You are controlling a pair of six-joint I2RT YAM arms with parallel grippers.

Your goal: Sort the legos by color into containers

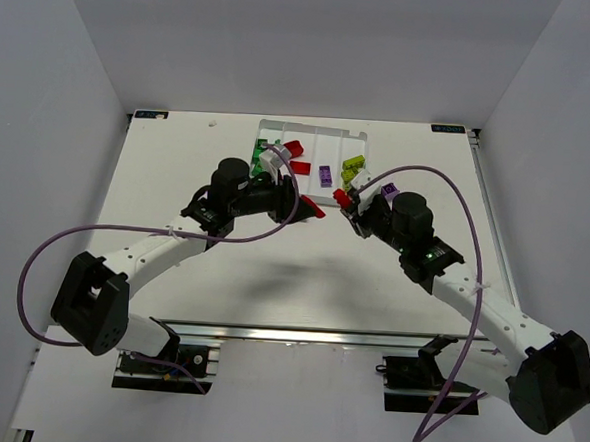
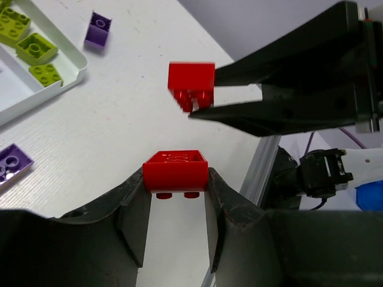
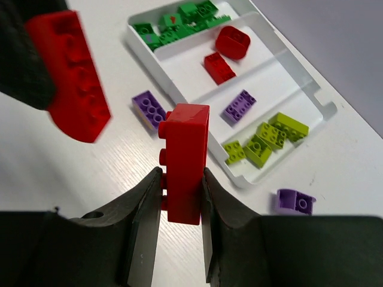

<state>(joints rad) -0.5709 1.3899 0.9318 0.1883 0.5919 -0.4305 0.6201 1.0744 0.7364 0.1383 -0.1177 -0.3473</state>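
Note:
My left gripper (image 2: pixel 175 179) is shut on a red lego (image 2: pixel 175 169), held above the table. My right gripper (image 3: pixel 181 176) is shut on another red lego (image 3: pixel 185 158), standing on end between its fingers. The two held legos face each other a short gap apart, just in front of the white tray (image 1: pixel 316 127). The tray's containers (image 3: pixel 317 98) hold green legos (image 3: pixel 179 24), red legos (image 3: pixel 224 51), one purple lego (image 3: pixel 239 106) and yellow-green legos (image 3: pixel 266 140), each color in its own lane.
Two purple legos lie loose on the table: one (image 3: pixel 149 107) in front of the tray, one (image 3: pixel 296 201) off its right corner. Both grippers (image 1: pixel 311 208) (image 1: pixel 344 198) crowd the space before the tray. The table's metal rail (image 2: pixel 260 164) runs along the front edge.

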